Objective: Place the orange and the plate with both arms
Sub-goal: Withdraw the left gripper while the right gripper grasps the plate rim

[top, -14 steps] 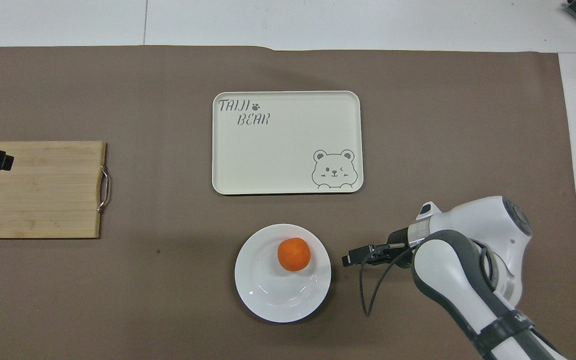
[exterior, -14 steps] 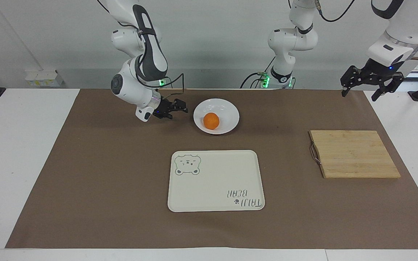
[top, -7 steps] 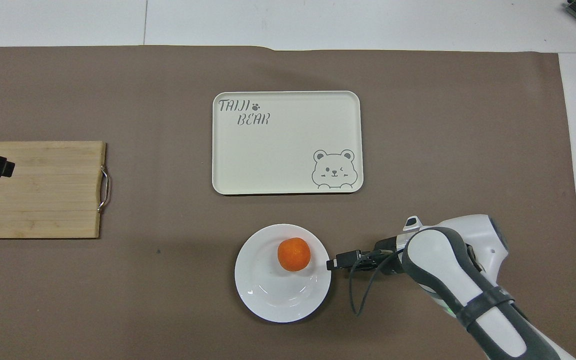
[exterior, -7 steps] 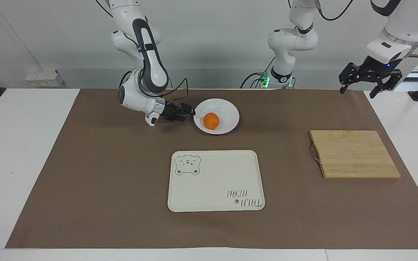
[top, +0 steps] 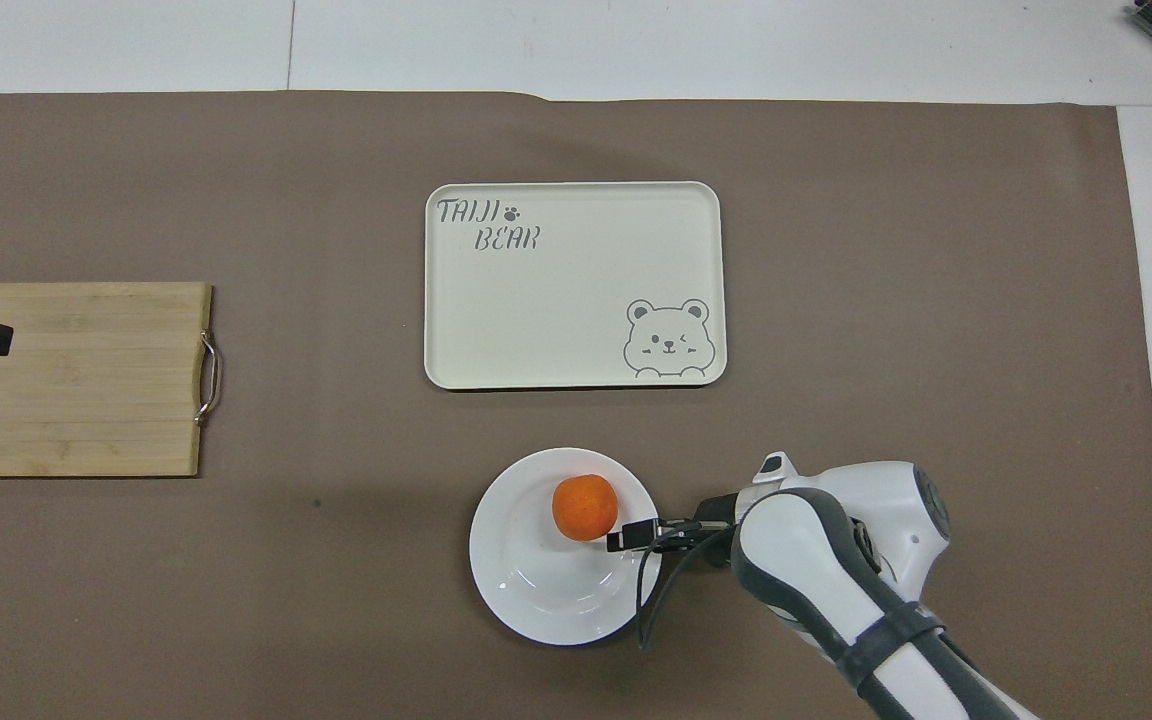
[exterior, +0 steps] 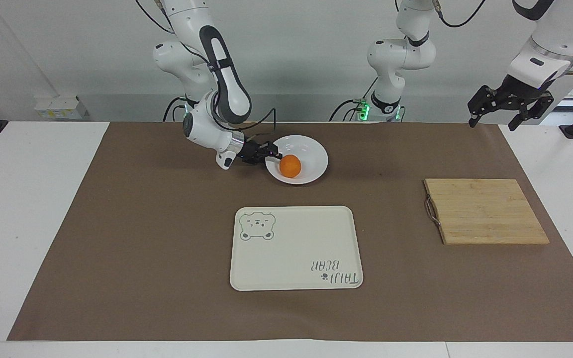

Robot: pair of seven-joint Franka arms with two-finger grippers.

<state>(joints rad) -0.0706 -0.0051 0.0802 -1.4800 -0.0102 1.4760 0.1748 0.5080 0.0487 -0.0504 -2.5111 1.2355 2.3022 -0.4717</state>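
The right gripper point(exterior: 271, 153) has slid in low from the right arm's end of the table and now reaches over the plate's point(exterior: 311, 149) rim, its tip right beside the orange point(exterior: 290, 165). A second ago it hung clear of the plate. Its fingers have been narrowing, though I cannot tell whether they pinch the rim yet. This looks like the start of a grasp on the plate's edge.

The orange sits in the plate, slightly shifted, and the plate lies near the robots' edge of the mat point(exterior: 117, 223), nearer to the robots than the tray point(exterior: 296, 258).

The right arm is folded down, forearm sloping steeply down. The left gripper point(exterior: 509, 107) waits high above the mat's corner near the board point(exterior: 485, 211), fingers spread wide, holding nothing.
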